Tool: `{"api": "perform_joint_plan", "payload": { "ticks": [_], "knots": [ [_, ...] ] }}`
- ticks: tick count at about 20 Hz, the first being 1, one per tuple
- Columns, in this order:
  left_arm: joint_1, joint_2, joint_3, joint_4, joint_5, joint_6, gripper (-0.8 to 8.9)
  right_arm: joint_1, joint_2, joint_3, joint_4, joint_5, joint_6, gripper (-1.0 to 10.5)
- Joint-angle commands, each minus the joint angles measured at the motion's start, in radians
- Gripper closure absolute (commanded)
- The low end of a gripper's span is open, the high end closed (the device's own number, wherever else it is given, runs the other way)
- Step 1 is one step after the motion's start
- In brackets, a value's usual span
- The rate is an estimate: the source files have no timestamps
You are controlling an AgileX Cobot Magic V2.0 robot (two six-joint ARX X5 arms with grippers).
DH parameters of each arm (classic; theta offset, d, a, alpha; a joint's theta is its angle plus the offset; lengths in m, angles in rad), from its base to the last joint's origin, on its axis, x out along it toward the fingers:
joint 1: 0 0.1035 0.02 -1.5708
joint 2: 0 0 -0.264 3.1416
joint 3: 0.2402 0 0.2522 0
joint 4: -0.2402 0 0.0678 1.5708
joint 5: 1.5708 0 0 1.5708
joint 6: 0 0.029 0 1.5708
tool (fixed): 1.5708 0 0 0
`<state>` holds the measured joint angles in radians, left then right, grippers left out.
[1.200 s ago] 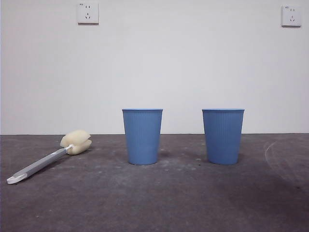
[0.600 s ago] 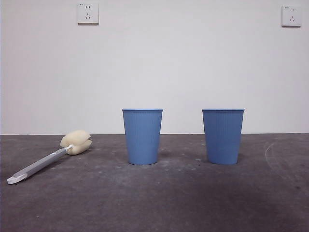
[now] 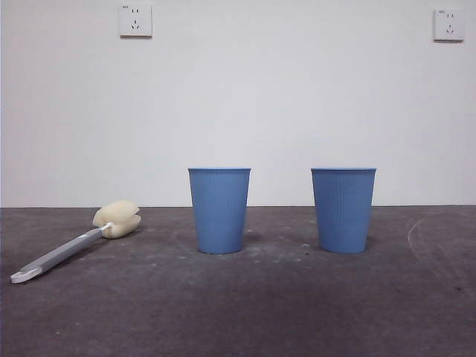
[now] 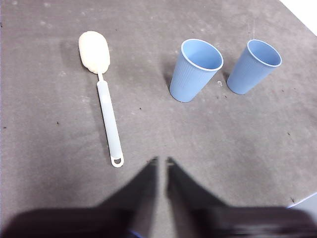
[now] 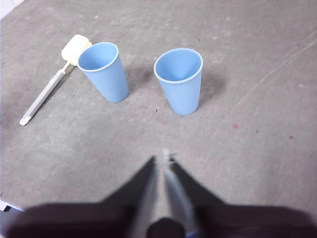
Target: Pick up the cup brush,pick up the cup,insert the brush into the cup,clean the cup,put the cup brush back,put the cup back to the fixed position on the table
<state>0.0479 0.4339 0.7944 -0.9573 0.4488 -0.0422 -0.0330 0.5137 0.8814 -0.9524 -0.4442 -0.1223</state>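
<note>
So the table (image 3: pixel 245 312) is pretty roomy here. The front view shows a big stretch of bare dark grey surface in front of everything, just pale scuffs and dusty patches. The back edge of the table meets a white wall (image 3: pixel 245 97) with two sockets up high, one socket (image 3: pixel 135 20) toward the left and another socket (image 3: pixel 448 24) at the far right.

The cup brush (image 3: pixel 78 242) lies flat off to the left, with its cream sponge head pointing toward the wall and the whitish handle end nearer the camera. It's well apart from the cups, with open table all around it.

Two blue cups stand upright side by side, not touching, with a clear gap between them. The cup (image 3: pixel 219 210) nearer the brush sits about mid-table, and the second cup (image 3: pixel 343 209) is off to its right. Both look empty in the wrist views.

Neither arm shows up in the front view. The left gripper (image 4: pixel 161 161) hangs above the table looking down, with the brush's handle end closest to its tips; jaws nearly together with only a thin slit between, holding nothing. The right gripper (image 5: pixel 162 159) hovers high too, facing the second cup, jaws almost pressed together and empty as well.
</note>
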Motion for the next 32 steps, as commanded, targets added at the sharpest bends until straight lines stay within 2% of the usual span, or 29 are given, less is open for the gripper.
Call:
{"api": "perform_joint_plan", "payload": {
  "ticks": [1, 2, 3, 9, 15, 21, 27, 32],
  "knots": [
    [-0.004, 0.015, 0.021, 0.005, 0.003, 0.008, 2.20, 0.000, 0.011, 0.018, 0.002, -0.002, -0.007, 4.5],
    [-0.008, 0.024, 0.028, 0.006, 0.003, 0.009, 1.84, 0.000, 0.018, 0.022, 0.000, -0.002, 0.003, 3.3],
    [-0.014, 0.035, 0.033, 0.005, 0.003, 0.009, 1.85, 0.000, 0.023, 0.025, 0.000, -0.003, 0.012, 3.1],
    [-0.028, 0.124, 0.035, 0.024, 0.000, 0.014, 1.85, 0.000, 0.028, 0.025, 0.002, -0.027, 0.014, 3.1],
    [-0.042, 0.395, 0.036, 0.179, -0.018, 0.028, 1.85, 0.000, 0.046, 0.025, -0.008, -0.040, 0.017, 3.2],
    [-0.175, 0.751, 0.036, 0.377, -0.197, 0.047, 1.85, 0.001, 0.066, 0.025, -0.018, -0.040, 0.017, 3.2],
    [-0.301, 1.005, 0.046, 0.519, -0.389, 0.045, 1.85, 0.001, 0.074, 0.025, -0.021, -0.040, 0.017, 3.2],
    [-0.347, 1.095, 0.059, 0.518, -0.424, -0.010, 1.91, 0.001, 0.074, 0.025, -0.021, -0.040, 0.017, 3.2]
  ]
}}
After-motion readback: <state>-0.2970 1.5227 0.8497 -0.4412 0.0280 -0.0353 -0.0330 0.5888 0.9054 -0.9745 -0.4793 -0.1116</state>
